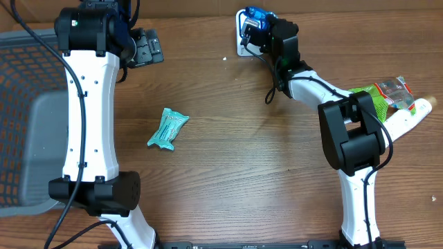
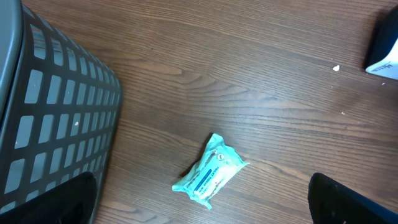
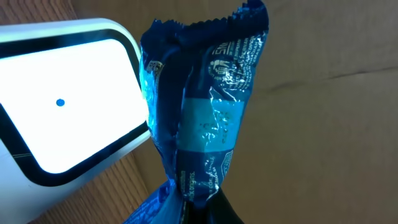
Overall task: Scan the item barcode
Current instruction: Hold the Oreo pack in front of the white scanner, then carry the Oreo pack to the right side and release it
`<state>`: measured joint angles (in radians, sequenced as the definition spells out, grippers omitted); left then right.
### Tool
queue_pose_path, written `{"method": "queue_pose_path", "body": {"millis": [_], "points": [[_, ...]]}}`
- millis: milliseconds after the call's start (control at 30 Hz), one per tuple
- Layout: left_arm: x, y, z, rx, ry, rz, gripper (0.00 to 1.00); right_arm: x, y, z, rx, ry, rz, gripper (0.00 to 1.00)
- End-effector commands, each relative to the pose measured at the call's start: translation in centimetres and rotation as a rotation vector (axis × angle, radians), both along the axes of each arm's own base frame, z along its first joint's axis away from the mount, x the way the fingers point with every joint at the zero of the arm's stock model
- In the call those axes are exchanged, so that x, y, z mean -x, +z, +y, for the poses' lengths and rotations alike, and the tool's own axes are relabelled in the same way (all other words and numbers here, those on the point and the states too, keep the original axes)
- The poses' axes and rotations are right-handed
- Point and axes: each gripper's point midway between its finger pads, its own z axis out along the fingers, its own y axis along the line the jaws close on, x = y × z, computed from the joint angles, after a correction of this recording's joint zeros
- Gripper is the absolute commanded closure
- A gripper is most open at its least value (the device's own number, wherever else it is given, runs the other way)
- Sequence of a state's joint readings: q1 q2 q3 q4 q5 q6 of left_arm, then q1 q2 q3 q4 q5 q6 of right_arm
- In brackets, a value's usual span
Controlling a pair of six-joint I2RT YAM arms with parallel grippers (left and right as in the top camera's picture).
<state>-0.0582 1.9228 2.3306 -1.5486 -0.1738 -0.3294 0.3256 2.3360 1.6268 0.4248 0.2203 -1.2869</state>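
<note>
One blue packet point(image 3: 205, 124), its print illegible.

Robot test bench set up as a shop checkout: in the overhead view, the white-and-black left arm point(image 1: 90, 104) and right arm point(image 1: 353, 131) rise from the lower edge of the frame over a wood-grain table point(image 1: 242, 159). At top centre, a white barcode scanner point(image 3: 68, 112) with a lit window stands just beside a blue packet point(image 3: 205, 112). A grey mesh basket point(image 1: 21, 83) fills the left edge. A teal sachet point(image 1: 167, 128) lies mid-table, with more packaged goods point(image 1: 387, 93) at the right edge.
</note>
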Motion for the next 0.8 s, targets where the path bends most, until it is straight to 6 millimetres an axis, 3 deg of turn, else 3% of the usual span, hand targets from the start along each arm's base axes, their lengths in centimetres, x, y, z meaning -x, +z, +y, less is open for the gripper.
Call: {"method": "queue_pose_path", "body": {"millis": [0,200,400,600,667,767], "points": [[-0.1,0.0,0.2,-0.018,-0.010,0.002,0.00,-0.1,0.6,1.5,-0.016,0.026,-0.020,0.96],[-0.1,0.0,0.2,-0.018,-0.010,0.002,0.00,1.9,1.2,2.6,-0.004,0.040,0.097,0.96],[-0.1,0.0,0.2,-0.018,-0.010,0.002,0.00,6.2,4.8,1.5,-0.096,-0.040,0.270,0.96],[-0.1,0.0,0.2,-0.018,-0.010,0.002,0.00,12.9,8.8,1.7,-0.402,-0.087,0.486,0.96],[0.0,0.0,0.2,-0.018,-0.010,0.002,0.00,15.4,9.6,2.1,-0.549,-0.106,0.588,0.96],[0.0,0.0,0.2,-0.018,-0.010,0.002,0.00,18.8,9.9,1.0,-0.789,-0.272,0.737,0.96]]}}
